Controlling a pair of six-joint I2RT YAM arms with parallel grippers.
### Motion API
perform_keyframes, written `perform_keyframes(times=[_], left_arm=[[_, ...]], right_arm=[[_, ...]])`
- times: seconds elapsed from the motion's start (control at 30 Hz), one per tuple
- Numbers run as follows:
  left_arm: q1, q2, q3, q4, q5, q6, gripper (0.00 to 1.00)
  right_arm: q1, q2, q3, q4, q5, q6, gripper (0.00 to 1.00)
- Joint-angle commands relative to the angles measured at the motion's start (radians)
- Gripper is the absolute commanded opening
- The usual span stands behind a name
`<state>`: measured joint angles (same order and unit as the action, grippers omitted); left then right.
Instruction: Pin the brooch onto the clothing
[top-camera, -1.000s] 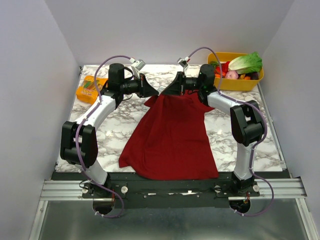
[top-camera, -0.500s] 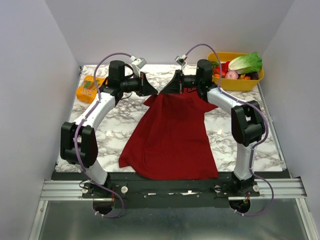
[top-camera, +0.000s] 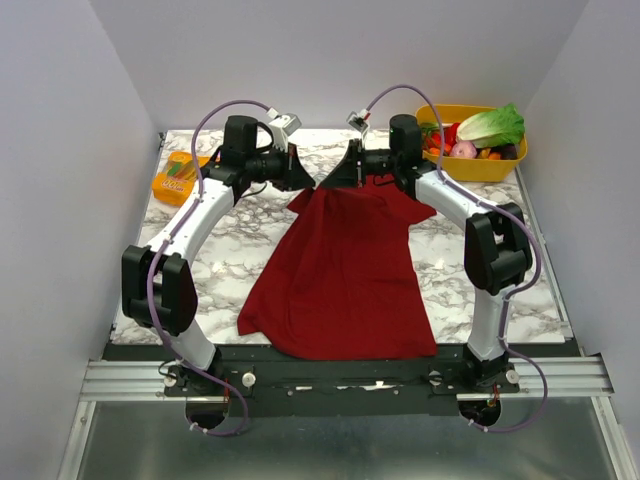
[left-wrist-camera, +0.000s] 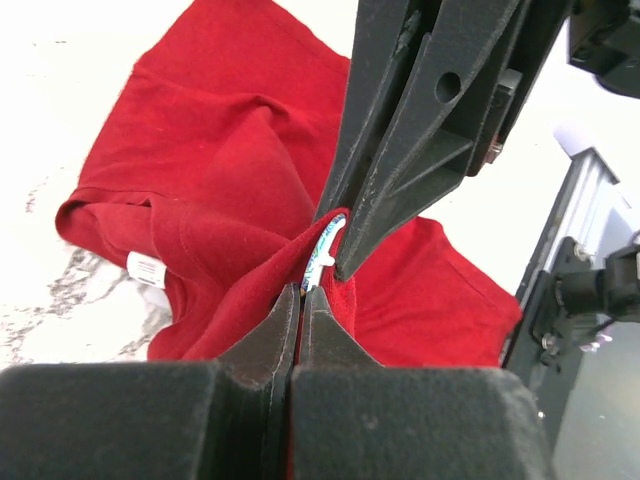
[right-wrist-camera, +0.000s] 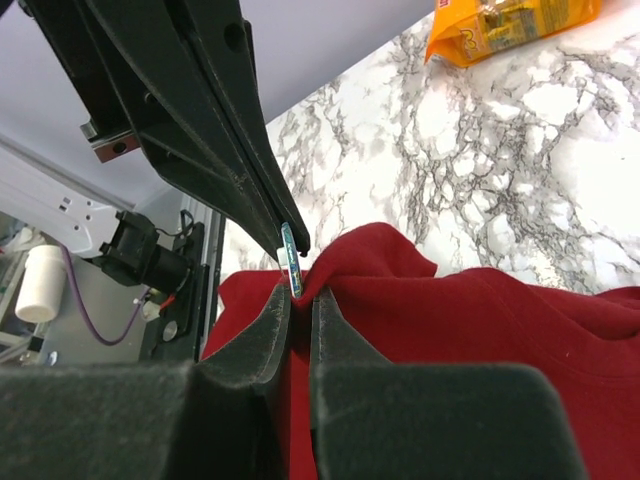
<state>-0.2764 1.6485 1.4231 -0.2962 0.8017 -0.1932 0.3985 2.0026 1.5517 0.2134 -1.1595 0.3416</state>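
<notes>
As our right gripper pinches the dark red fabric T-shirt (top-camera: 345, 270) at twelve o'clock and our left gripper clamps the tiny pale round brooch (right-wrist-camera: 290, 256), we should push squarely.

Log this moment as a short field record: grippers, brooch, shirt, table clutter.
right gripper: shut, pinching a raised fold of the T-shirt
left gripper: shut on the brooch, held edge-on at that fold
brooch status: not visibly pinned yet
T-shirt: dark red, far end lifted, rest spread on the table
far corners: orange packet, yellow bin of vegetables
</notes>
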Motion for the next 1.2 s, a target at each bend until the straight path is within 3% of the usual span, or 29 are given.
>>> perform_keyframes(times=[0.0, 0.5, 1.17], left_arm=[[-0.058, -0.016, 0.094, -0.009, -0.005, 0.029, 0.00], [-0.184, -0.036, 0.178, -0.144, -0.217, 0.106, 0.00], [-0.259, -0.118, 0.134, -0.161, -0.306, 0.124, 0.00]], right_arm=[[0.037, -0.025, 0.031, -0.123, 0.086, -0.075, 0.00], [0.063, -0.057, 0.061, -0.278, 0.233, -0.130, 0.00], [0.082, -0.097, 0.045, -0.347, 0.408, -0.081, 0.00]])
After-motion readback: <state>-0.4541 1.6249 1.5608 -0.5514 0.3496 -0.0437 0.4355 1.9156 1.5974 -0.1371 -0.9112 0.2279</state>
